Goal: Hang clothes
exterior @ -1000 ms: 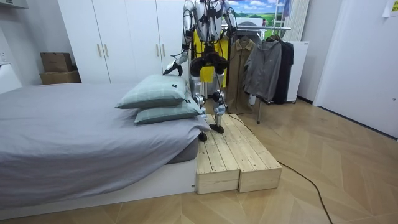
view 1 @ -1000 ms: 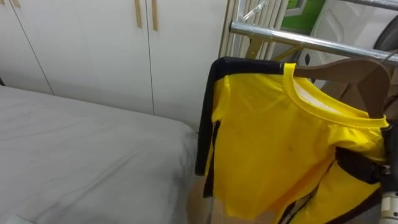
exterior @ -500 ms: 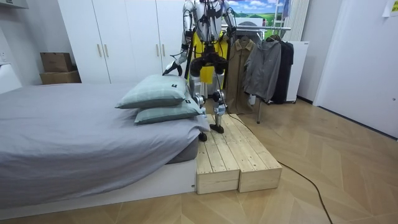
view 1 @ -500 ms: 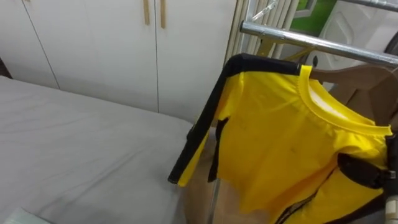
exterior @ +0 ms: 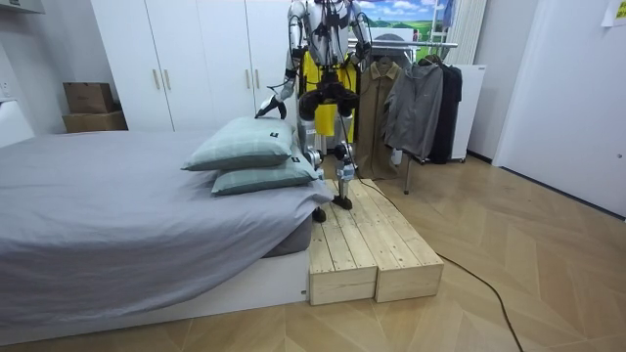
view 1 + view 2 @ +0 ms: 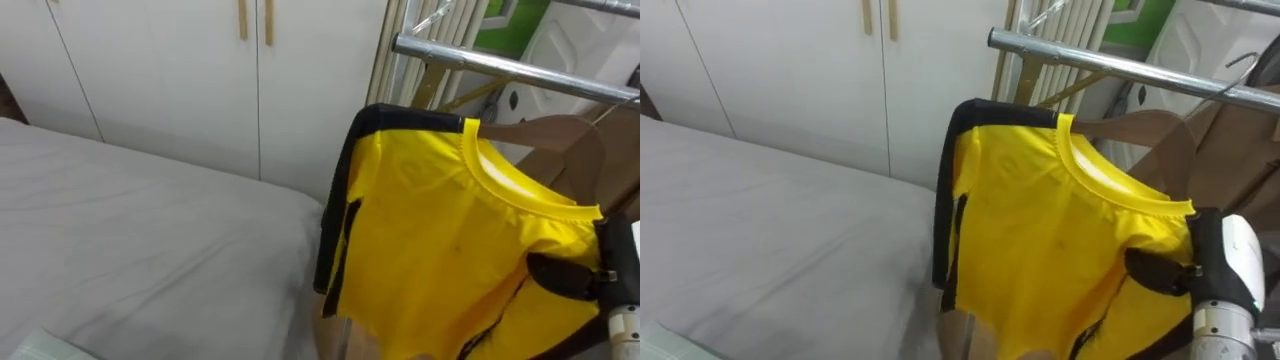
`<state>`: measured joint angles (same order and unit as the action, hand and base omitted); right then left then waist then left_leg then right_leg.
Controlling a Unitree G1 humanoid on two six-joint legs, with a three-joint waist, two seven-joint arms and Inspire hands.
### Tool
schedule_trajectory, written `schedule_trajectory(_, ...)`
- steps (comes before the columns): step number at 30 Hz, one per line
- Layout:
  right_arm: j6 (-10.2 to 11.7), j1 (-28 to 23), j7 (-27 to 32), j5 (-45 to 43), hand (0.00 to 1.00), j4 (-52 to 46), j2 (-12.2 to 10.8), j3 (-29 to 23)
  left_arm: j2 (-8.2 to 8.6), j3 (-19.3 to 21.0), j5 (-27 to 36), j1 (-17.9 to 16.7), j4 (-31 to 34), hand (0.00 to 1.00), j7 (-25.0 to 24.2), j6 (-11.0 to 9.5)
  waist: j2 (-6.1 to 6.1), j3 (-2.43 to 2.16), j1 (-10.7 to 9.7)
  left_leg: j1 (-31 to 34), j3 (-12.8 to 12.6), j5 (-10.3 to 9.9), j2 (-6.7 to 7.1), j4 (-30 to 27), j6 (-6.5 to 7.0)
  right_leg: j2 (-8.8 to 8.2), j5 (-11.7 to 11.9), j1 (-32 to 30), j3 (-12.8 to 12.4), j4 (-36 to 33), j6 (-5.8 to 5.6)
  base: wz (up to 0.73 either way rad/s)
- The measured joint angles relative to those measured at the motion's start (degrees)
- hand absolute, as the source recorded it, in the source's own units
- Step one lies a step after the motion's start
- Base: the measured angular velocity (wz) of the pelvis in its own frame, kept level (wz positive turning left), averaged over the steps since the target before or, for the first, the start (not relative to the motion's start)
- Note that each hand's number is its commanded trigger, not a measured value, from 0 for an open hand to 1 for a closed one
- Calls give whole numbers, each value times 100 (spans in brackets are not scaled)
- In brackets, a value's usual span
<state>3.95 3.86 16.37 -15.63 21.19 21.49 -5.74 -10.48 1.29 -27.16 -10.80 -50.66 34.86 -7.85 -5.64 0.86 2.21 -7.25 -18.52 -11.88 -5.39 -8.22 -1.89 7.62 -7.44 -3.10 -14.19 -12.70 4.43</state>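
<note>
Right hand (image 6: 1165,272) pinches yellow shirt (image 6: 1040,230): collar up, length vertical.

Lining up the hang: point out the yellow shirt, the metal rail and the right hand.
yellow shirt (image 6: 430,240), left eye view, middle of its front.
metal rail (image 6: 500,67), left eye view, bare stretch above the collar.
right hand (image 6: 1160,272), right eye view, dark finger on the shirt.

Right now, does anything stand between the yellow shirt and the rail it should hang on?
Nothing visible does: the yellow shirt, held in the right hand, is just below the rail with open space between. A brown coat hangs behind it, further right.
</note>
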Motion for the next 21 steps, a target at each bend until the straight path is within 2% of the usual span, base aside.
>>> schedule_trajectory(8, -29, 84, -681, -124, 100, 98, 335, 7, -4, 102, -1, 3, 11, 0, -181, -11, -15, -18, 120, -37, -3, 1, -27, 0, -3, 48, 21, 23, -86, -13, 25, -5)
schedule_trajectory(14, -49, 183, -988, -268, 100, 98, 363, 5, -4, 220, -2, -7, 55, 0, -191, -11, -46, -34, 115, -39, -2, 4, -51, 0, -7, 47, 31, 17, -104, -19, 41, -1)
schedule_trajectory(16, -95, 259, -1116, -246, 100, 128, 389, 5, -5, 225, -2, -15, 57, 0, -191, -12, -81, -31, 109, -38, 7, 9, -59, 0, -15, 47, 37, 20, -89, -9, 51, 3)
schedule_trajectory(18, -94, 332, -1207, -166, 100, 240, 503, 5, -19, 243, -6, -26, 114, 0, -190, -18, -141, -16, 101, -37, 6, 19, -63, 0, -32, 44, 38, 21, -60, -7, 53, 7)
schedule_trajectory(21, -112, 368, -1361, -56, 100, 317, 724, 5, -72, 255, -11, -38, 168, 0, -176, -108, -224, -16, 119, -32, 5, 20, -76, 0, -36, 43, 42, 35, -11, 7, 60, 7)
